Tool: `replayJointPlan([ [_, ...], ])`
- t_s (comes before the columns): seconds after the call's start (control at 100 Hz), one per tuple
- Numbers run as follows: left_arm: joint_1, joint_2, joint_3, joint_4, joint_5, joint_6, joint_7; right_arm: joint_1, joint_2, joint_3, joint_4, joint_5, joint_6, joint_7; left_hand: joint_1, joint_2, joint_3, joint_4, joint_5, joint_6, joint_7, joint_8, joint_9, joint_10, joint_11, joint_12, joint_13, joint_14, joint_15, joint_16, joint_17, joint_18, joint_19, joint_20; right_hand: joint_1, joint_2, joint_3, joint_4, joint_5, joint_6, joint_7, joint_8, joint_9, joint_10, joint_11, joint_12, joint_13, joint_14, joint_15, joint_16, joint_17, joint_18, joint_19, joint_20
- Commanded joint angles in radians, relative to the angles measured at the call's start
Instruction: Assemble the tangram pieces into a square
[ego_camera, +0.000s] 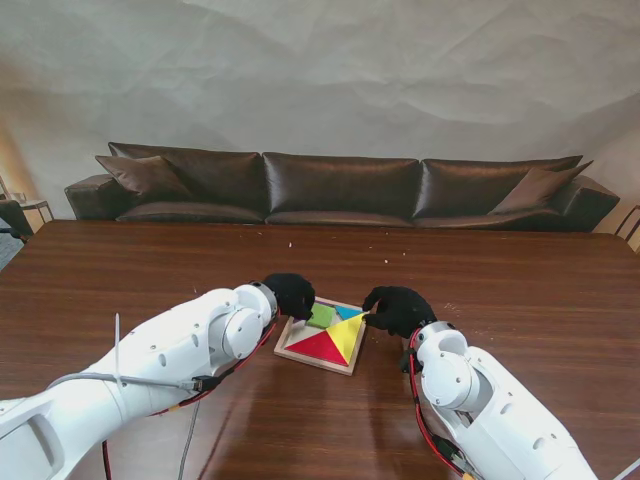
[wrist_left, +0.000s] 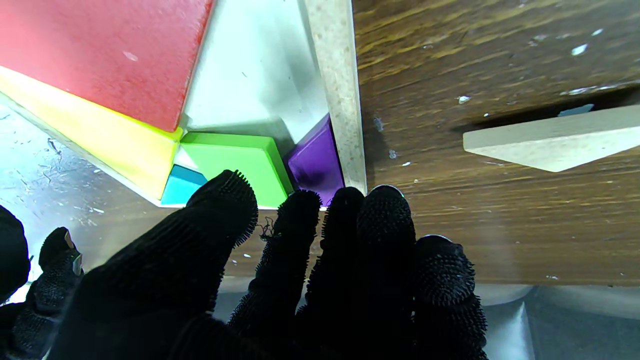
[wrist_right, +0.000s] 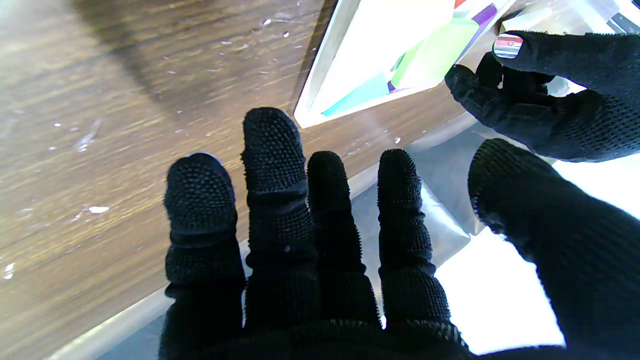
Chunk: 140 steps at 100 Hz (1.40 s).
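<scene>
A wooden-framed square tray (ego_camera: 310, 359) lies on the table between my hands. In it are a red triangle (ego_camera: 318, 347), a yellow triangle (ego_camera: 347, 335), a green piece (ego_camera: 322, 315) and a blue piece (ego_camera: 347, 313). The left wrist view also shows a purple piece (wrist_left: 315, 162) against the frame (wrist_left: 337, 90) and a bare white patch of tray floor (wrist_left: 255, 85). My left hand (ego_camera: 290, 295) rests at the tray's far left corner, thumb and fingertips on the green piece. My right hand (ego_camera: 397, 310) sits at the far right corner, fingers (wrist_right: 300, 225) spread and empty.
A pale wedge-shaped piece (wrist_left: 545, 142) lies on the brown table outside the frame, on the left hand's side. A dark leather sofa (ego_camera: 340, 190) stands beyond the table's far edge. Both white forearms flank the tray.
</scene>
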Motion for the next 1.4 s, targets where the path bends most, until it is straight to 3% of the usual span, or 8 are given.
replayJointPlan([
  [0.0,-0.002,-0.012,0.002,0.004,-0.006,-0.001,-0.012,-0.002,-0.004,-0.001,0.001,0.001,0.001,0.014,-0.025,0.036,-0.004,0.042,0.003,0.0,-0.01,-0.007,0.004,0.024,0.023,0.005,0.018,0.014,0.035,0.005,0.004,0.006,0.027,0.009,-0.002,0.022,0.001,0.007,0.01,0.001,0.003,-0.017,-0.017,0.019,-0.011,-0.012,0.0,0.007,0.018,0.008,-0.169,-0.015,0.047,0.021],
  [1.19,-0.024,-0.05,0.032,0.047,-0.068,-0.032,0.002,0.0,-0.003,0.0,0.004,0.008,-0.001,0.022,-0.02,0.065,-0.027,0.048,-0.03,-0.001,-0.039,-0.031,-0.012,0.032,0.012,0.01,0.007,0.014,0.036,0.008,-0.007,-0.001,0.02,0.017,-0.001,0.025,0.001,0.008,0.011,0.002,0.001,-0.016,-0.017,0.019,-0.011,-0.012,-0.002,0.006,0.02,0.008,-0.17,-0.017,0.048,0.021],
  [1.39,-0.026,-0.049,0.033,0.042,-0.067,-0.028,-0.002,0.0,-0.003,0.0,0.005,0.012,-0.002,0.022,-0.022,0.067,-0.034,0.048,-0.041,0.008,-0.052,-0.04,-0.011,0.033,0.012,0.01,0.007,0.016,0.037,0.008,-0.008,0.0,0.02,0.019,-0.001,0.026,0.001,0.008,0.01,0.003,0.001,-0.016,-0.016,0.018,-0.011,-0.012,-0.002,0.009,0.021,0.008,-0.171,-0.017,0.047,0.021],
])
